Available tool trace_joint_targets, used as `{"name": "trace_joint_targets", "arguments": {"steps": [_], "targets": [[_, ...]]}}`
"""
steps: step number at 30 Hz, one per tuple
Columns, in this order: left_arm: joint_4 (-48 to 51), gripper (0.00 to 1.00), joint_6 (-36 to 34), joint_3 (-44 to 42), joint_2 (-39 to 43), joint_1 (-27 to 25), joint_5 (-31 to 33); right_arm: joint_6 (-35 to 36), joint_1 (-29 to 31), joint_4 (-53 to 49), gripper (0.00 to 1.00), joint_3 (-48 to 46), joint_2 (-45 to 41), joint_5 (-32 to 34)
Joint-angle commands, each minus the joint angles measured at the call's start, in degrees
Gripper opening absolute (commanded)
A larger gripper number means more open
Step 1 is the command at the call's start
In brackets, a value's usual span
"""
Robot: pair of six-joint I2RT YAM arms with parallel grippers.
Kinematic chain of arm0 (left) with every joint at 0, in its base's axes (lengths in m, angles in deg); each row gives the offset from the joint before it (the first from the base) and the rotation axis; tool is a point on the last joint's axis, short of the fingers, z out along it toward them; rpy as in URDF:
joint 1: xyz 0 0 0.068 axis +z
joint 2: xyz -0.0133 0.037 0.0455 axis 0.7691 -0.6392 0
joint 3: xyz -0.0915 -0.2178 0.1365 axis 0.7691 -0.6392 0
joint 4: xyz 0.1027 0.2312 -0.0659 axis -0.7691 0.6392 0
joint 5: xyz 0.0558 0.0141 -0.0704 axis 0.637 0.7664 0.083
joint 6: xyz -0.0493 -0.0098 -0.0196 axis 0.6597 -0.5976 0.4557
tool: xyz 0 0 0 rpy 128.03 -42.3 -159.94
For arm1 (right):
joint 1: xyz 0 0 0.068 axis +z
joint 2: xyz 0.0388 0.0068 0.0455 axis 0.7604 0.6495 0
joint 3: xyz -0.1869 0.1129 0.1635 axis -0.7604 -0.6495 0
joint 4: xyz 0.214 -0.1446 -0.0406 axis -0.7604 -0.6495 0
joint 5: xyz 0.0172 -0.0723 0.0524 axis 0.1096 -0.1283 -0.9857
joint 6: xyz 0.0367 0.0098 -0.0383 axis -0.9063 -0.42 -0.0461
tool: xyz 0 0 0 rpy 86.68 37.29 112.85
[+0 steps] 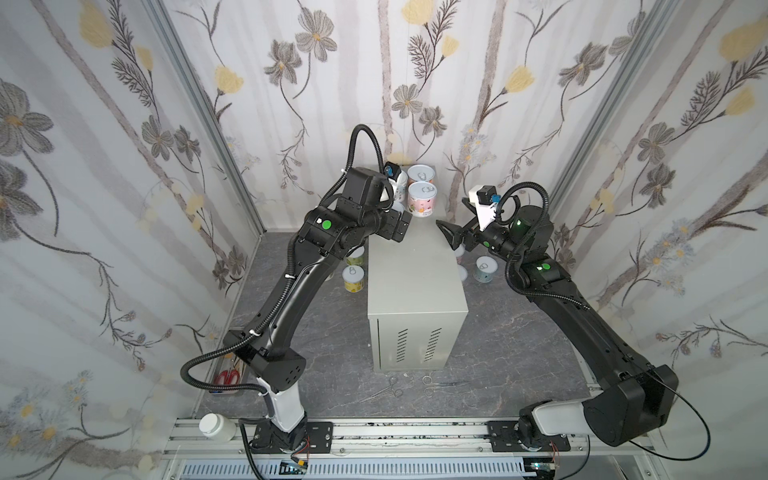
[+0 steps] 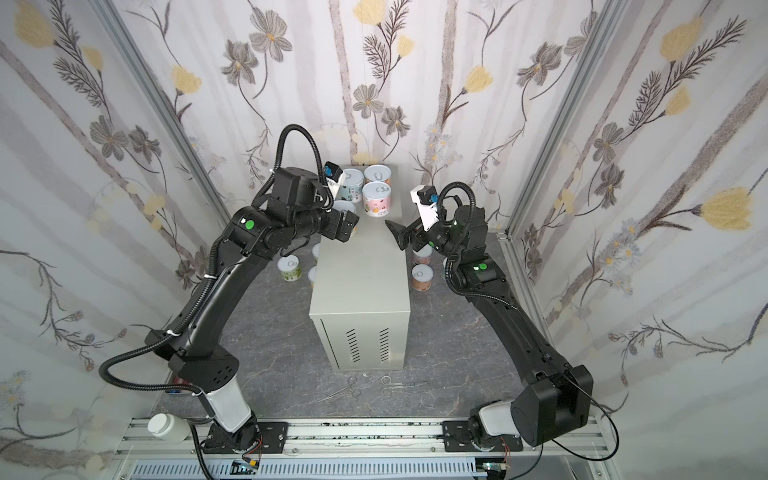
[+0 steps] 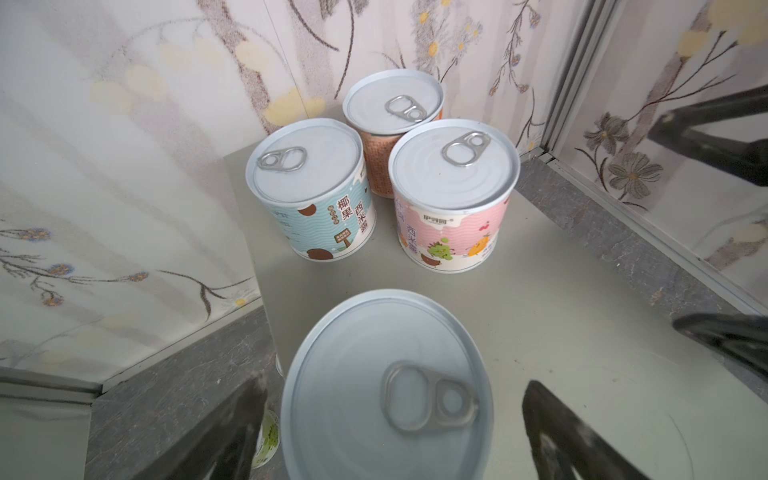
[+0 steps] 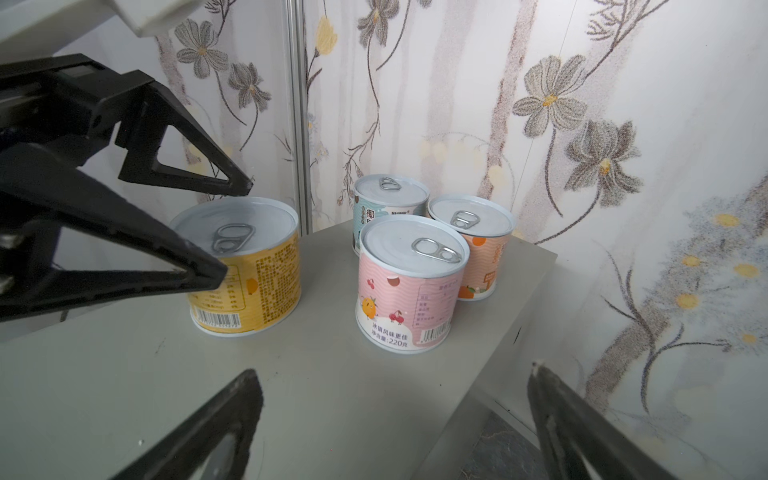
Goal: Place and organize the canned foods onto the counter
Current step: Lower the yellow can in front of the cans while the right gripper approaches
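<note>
Left wrist view: the left claw [image 3: 395, 415] is spread, one finger on each side of the yellow tin [image 3: 386, 386], with a gap showing beside it. That tin stands on the grey worktop [image 3: 561, 291]. Beyond it, three more tins stand upright in a tight cluster. They are the light-blue tin [image 3: 316, 199] reading "椰果 西米露", the pink tin [image 3: 453, 199] reading "西米露", and the orange tin [image 3: 386, 124] behind those two.

Right wrist view: the right claw [image 4: 392, 370] is spread wide over bare worktop, with nothing between its fingers. Four tins are on the worktop, all lids up. The yellow one carries a barcode, and the pink one reads "冰镇风味更佳" and "净含量:220克".

In both top views the worktop fills the middle of the frame, with the four tins at its upper end. On the dark floor [image 2: 270, 332] beside it stand more tins. A green floor tin [image 2: 290, 268] is to the left, and an orange floor tin [image 2: 422, 277] and a blue floor tin [image 1: 484, 268] are to the right. Others are half hidden.
</note>
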Motion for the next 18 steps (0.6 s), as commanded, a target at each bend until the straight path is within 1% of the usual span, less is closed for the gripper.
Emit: {"name": "trace_joint_targets", "arguments": {"steps": [1, 4, 10, 14, 18], "targets": [[-12.2, 0.98, -4.17, -10.98, 6.42, 0.59, -2.65, -2.16, 0.11, 5.13, 1.0, 0.36, 1.19, -1.38], [-20.73, 0.99, -4.86, -22.34, 13.45, 1.88, -3.92, -2.79, 0.24, 6.56, 1.0, 0.22, 2.03, -0.8], [-31.72, 0.99, -5.18, -36.91, 22.76, 4.65, -7.09, -3.77, 1.09, 8.36, 1.0, 0.41, 3.14, 1.12], [-39.28, 0.98, -5.16, -43.9, 26.6, 6.35, -9.94, -5.46, 1.64, 8.58, 1.0, 1.66, 4.52, 1.06], [-43.6, 0.97, -4.51, -46.73, 27.02, 7.96, -14.11, -5.05, 2.64, 8.07, 1.0, 2.61, 5.39, 3.17]]}}
